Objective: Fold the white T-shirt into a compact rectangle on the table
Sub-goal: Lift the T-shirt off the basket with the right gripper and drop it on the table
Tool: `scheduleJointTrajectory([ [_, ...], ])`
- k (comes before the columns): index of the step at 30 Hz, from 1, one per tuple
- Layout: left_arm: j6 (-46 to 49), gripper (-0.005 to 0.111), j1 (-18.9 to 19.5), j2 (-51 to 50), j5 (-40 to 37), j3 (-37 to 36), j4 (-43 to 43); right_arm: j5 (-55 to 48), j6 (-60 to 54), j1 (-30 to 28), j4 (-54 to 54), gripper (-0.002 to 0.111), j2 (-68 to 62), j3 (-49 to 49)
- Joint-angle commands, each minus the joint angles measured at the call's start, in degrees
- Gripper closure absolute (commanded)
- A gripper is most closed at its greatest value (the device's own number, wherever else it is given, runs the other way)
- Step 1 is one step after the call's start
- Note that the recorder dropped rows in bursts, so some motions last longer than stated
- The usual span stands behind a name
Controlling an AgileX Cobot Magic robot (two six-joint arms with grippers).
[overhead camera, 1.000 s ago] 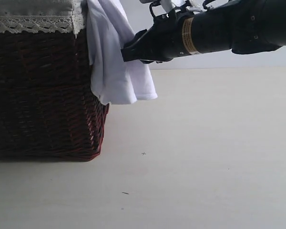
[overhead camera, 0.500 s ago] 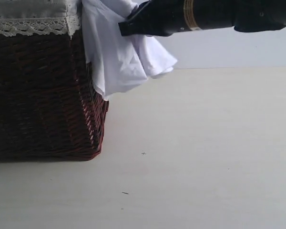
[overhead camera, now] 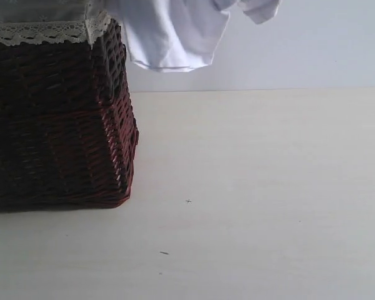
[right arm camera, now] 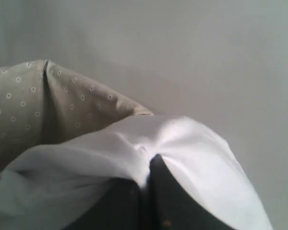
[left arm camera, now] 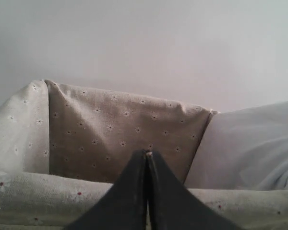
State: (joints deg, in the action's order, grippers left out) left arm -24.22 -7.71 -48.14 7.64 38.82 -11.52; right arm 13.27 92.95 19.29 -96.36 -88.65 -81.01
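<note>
T-shirt [overhead camera: 169,37] not yet on the table. Task is barely begun, by my reading.

- Nearest: the table [overhead camera: 256,187], pale cream, a few tiny dark specks, no cloth on it.
- Mid-ground, exterior view: one dark wicker basket [overhead camera: 56,125] standing on the table at the left. One lace-trimmed liner [overhead camera: 37,31] is folded over its rim.
- Above the basket's near corner: the T-shirt hangs from out of frame. Its lowest hem is level with the upper basket wall and well clear of the table. A second lobe of white shows further right at the top edge.
- Behind: plain pale wall.

Wrist views:
- Right fingers [right arm camera: 156,172] are pinched tight on a bunched ridge of the T-shirt, with cloth draping off both sides.
- Left fingers [left arm camera: 143,165] are pressed together tip to tip with nothing between them. They point at the liner's flowered inside.

Neither arm shows in the exterior view.

Count: one T-shirt, one basket, one liner, two sets of fingers.

Done: the T-shirt is gripped and held aloft. Whether any of it lies in the basket, cannot tell.
Left: carry it over, lay it flat, and make every fold.
</note>
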Motion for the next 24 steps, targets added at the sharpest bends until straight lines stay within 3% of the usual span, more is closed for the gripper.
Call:
scheduleJointTrajectory([
  [1, -0.2, 0.107, -0.4, 0.1, 1.0, -0.1, 0.0, -5.5, -0.4, 0.1, 0.0, 0.108, 4.1, -0.7],
  [24, -0.2, 0.107, -0.4, 0.1, 1.2, -0.1, 0.0, -7.6, -0.2, 0.1, 0.0, 0.108, 7.8, -24.0],
])
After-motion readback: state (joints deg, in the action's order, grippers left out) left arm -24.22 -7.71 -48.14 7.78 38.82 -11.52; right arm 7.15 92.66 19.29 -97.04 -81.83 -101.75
